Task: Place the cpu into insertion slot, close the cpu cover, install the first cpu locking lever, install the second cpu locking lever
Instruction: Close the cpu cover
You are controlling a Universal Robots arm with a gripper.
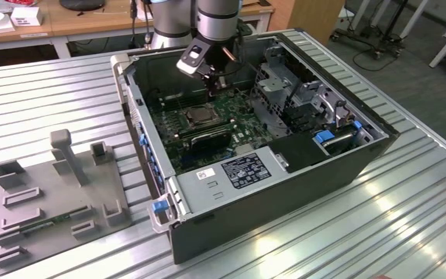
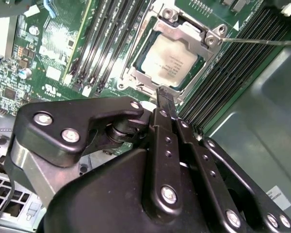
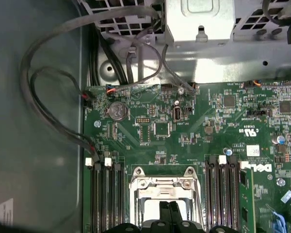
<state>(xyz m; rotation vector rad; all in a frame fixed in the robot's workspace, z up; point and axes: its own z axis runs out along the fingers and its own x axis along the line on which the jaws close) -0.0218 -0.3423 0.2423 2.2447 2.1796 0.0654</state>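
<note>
1. Cpu [image 1: 199, 115] lies in the insertion slot [image 1: 184, 113] on the green motherboard [image 1: 238, 116], at the middle of the exterior view, inside the open computer case [image 1: 285, 203]. My gripper [image 1: 216, 88] hangs just above it. A printed label [image 1: 246, 170] sits at lower centre; I leave its print unread.
2. In the second wrist view the cpu cover [image 2: 191, 30] frames the cpu [image 2: 170, 58], so placing and closing look done. One thin locking lever [image 2: 262, 41] sticks out over the memory slots [image 2: 242, 68], unlatched by my judgement. My jaws are pressed together, holding nothing.
3. In the first wrist view my gripper [image 3: 169, 213] points at the socket; the board's white lettering goes unread.
</note>
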